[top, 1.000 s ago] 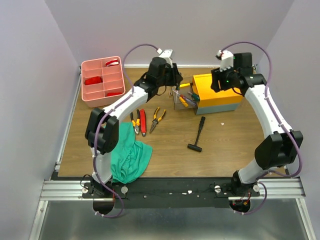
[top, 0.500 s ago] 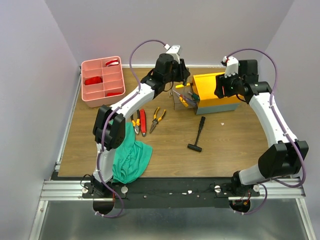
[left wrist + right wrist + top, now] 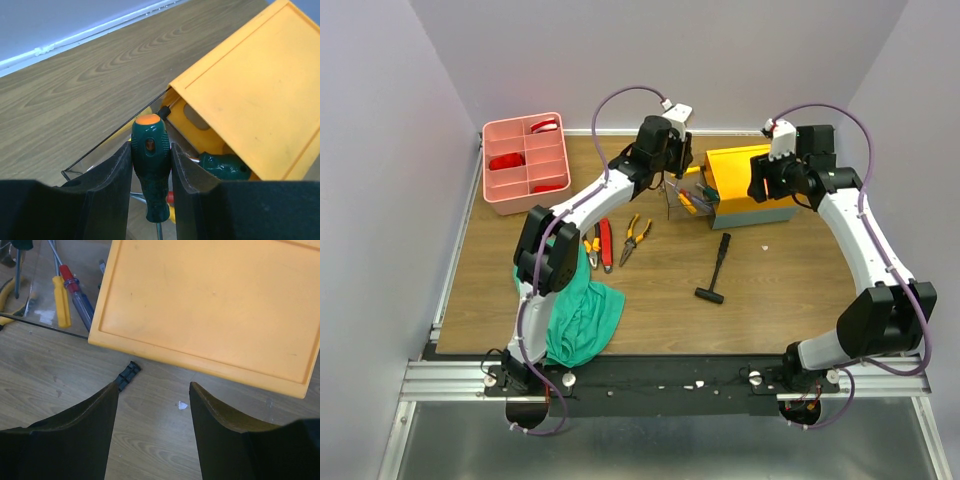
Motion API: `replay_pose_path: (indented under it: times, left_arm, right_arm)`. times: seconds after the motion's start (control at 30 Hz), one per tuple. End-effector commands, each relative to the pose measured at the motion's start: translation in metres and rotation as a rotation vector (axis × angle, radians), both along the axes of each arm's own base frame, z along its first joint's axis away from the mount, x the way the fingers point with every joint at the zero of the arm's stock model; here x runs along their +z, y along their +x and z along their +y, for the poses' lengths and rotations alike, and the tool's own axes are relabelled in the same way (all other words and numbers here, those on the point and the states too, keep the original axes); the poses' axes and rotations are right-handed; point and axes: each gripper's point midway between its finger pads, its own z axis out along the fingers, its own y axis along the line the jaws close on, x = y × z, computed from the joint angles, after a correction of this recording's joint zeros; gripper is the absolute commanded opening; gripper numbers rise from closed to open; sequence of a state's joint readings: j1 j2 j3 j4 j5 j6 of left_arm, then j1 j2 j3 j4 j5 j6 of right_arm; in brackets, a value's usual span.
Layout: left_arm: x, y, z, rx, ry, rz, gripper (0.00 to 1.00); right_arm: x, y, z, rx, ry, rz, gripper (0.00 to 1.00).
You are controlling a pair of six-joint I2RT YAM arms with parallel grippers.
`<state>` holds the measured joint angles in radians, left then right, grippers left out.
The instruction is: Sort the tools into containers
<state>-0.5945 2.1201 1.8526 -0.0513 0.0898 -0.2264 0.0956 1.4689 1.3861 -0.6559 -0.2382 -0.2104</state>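
At 10 o'clock on the worktop (image 3: 770, 290), a pink tray (image 3: 492, 190) with red tools inside. Near centre, 2 pliers (image 3: 606, 243) and a red cutter lying loose. Pinched between the left fingers (image 3: 112, 185), a green-handled screwdriver (image 3: 150, 150), over the toolbox's (image 3: 732, 172) open 9 o'clock side. Black hammer (image 3: 717, 262) at 6 o'clock of the toolbox. Spread wide above its yellow lid edge, the right fingers (image 3: 80, 432).

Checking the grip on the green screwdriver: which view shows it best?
Left wrist: the green screwdriver sits centred, clamped in the left gripper. Top external barely shows it under the arm; right wrist catches only a dark corner sliver.
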Motion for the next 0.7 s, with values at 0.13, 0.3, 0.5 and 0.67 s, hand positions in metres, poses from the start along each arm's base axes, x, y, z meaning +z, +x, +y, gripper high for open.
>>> replay_pose_path:
  times: [0.13, 0.3, 0.5, 0.67]
  left_arm:
    - [0.013, -0.012, -0.007, -0.040, 0.040, -0.043, 0.81]
    - [0.063, -0.016, 0.016, 0.019, 0.022, -0.118, 0.88]
    - [0.028, -0.011, 0.092, 0.240, 0.075, -0.013, 0.51]
    - [-0.015, -0.018, 0.116, 0.226, 0.126, 0.071, 0.00]
  right_arm:
    - [0.014, 0.017, -0.016, -0.055, 0.034, -0.039, 0.69]
    - [0.024, 0.041, -0.052, -0.179, 0.075, -0.052, 0.70]
    - [0.029, 0.070, -0.116, -0.307, 0.124, -0.042, 0.66]
    - [0.015, 0.090, -0.157, -0.362, 0.101, -0.039, 0.49]
